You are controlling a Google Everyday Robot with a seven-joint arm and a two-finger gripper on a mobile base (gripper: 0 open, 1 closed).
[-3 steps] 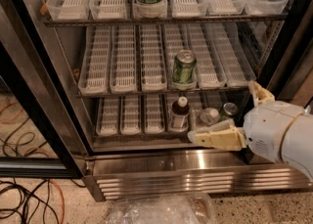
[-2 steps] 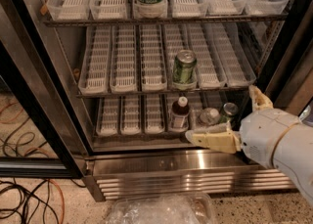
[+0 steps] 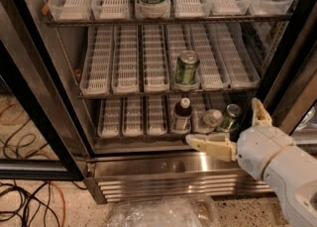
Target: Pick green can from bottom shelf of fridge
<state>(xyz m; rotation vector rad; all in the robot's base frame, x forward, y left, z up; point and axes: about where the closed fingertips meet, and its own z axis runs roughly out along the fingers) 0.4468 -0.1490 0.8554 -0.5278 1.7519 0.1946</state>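
Though the shift over the last second is small, it matters: the gripper (image 3: 224, 123) has sunk a little at the right end of the bottom shelf (image 3: 131, 118) of the fridge (image 3: 173, 171). Its far finger (image 3: 260, 113), which stood higher before, now has its tip level with the top of the green can (image 3: 231, 117). The claw is spread wide and holds nothing. One finger lies low and points left along the shelf's near edge, and the other rises just right of the can, so from this view the can sits in the gap between them.

The can itself has not moved. It stands upright in the rightmost lane, with a clear plastic bottle (image 3: 211, 119) just beside it on the left and a dark bottle (image 3: 182, 115) further left. A paler green can (image 3: 187, 67) on the middle shelf is not the target.

My reading is that the approach is nearly lined up – the arm still has to push in deeper before closing. How far forward the fingers already are cannot be told, and the low finger runs close under the clear bottle, which it could nudge
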